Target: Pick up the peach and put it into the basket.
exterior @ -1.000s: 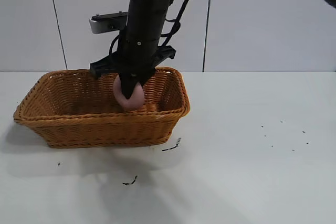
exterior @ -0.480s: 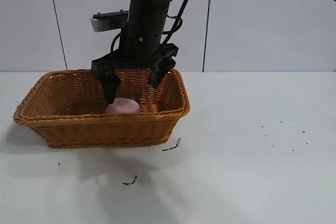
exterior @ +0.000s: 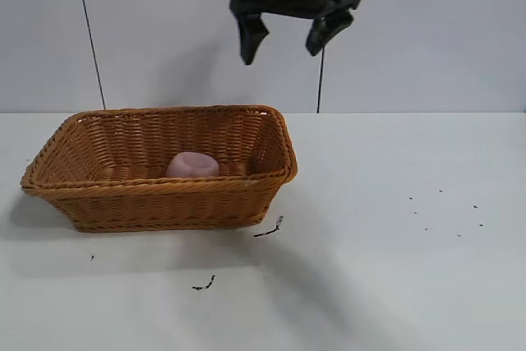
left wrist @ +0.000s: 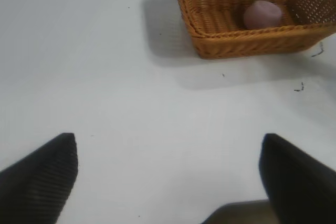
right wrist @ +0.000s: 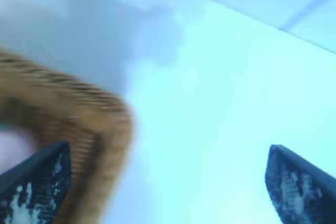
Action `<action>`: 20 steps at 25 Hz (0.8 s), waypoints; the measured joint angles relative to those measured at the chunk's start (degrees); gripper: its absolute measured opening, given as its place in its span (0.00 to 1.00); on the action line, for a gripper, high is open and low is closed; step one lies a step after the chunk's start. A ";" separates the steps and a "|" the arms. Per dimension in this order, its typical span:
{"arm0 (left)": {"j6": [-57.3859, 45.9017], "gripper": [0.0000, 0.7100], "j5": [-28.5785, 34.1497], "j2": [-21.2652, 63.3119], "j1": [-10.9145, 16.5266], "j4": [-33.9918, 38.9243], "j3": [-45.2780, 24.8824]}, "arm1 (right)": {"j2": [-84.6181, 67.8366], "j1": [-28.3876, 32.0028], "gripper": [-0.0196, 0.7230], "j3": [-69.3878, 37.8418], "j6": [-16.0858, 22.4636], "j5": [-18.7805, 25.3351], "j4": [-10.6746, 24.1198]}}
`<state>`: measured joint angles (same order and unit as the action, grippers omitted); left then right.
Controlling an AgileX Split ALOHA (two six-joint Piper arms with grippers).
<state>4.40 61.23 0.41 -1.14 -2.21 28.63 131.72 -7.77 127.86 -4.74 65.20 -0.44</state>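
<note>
The pale pink peach [exterior: 192,165] lies inside the orange-brown wicker basket [exterior: 164,199], toward its right half. My right gripper [exterior: 288,37] hangs high above the basket's right end, open and empty, well clear of the rim. In the right wrist view its open fingers [right wrist: 168,179] frame a blurred corner of the basket [right wrist: 79,124] and a sliver of the peach [right wrist: 11,148]. My left gripper [left wrist: 168,163] is open and empty over bare table, far from the basket [left wrist: 236,40]; the peach [left wrist: 261,14] shows in that view too. The left arm is out of the exterior view.
The white table [exterior: 394,269] carries small dark scraps by the basket's front right corner [exterior: 269,228], in front of it [exterior: 204,285], and specks at the right [exterior: 444,211]. A grey panelled wall stands behind.
My right gripper opened and let the peach drop into the basket. It then rose out of the basket on a slant, up and to the right. The peach lies still.
</note>
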 joint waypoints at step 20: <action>0.00 0.97 0.00 0.00 0.00 0.00 0.00 | -29.55 4.37 0.95 -31.53 1.10 4.28 0.44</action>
<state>4.40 61.23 0.41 -1.14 -2.21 28.63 102.17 -3.40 96.33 -3.64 69.47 0.00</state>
